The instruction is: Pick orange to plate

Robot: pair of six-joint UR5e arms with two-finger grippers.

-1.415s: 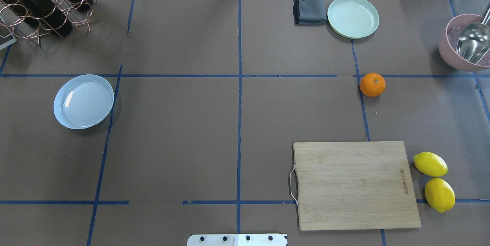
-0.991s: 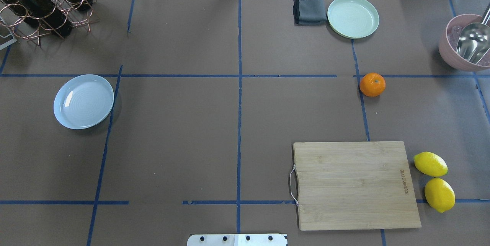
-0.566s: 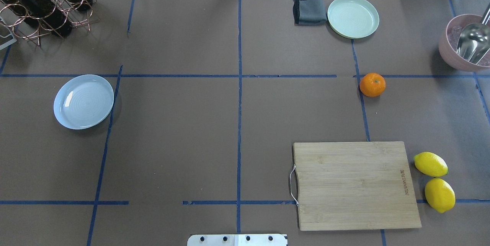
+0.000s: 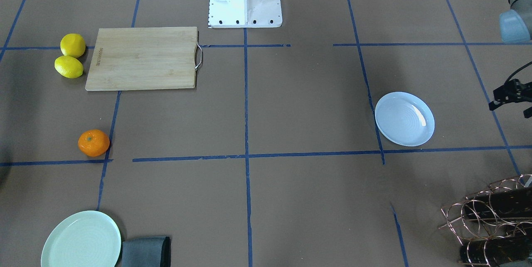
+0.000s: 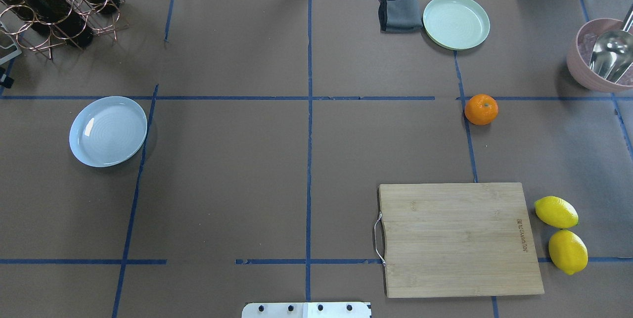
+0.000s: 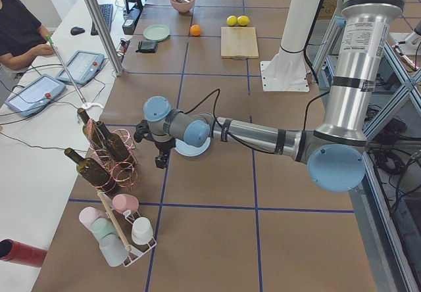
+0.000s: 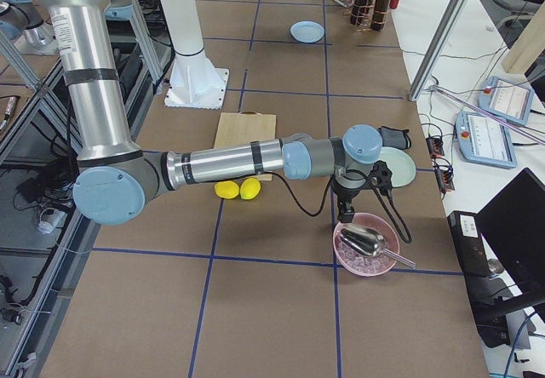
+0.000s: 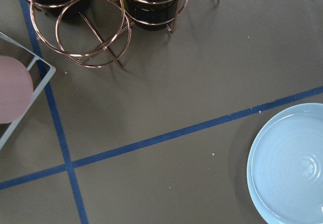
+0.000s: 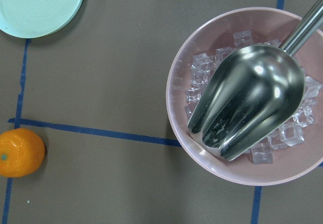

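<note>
Task not begun. Orange (image 5: 481,109) sits untouched on tabletop (image 5: 222,184), right of centre in overhead view, by blue tape crossing. Plate (image 5: 108,131) bare at far left of same view, well apart from orange. Right arm (image 7: 221,165) hangs near ice bowl (image 9: 175,103), with orange at lower left of its wrist view. Left arm (image 6: 250,133) hovers beside plate, near bottle rack (image 5: 59,6). Jaws on both arms: wide apart. Remaining, by this reading: reach, grasp, carry across, set down.
</note>
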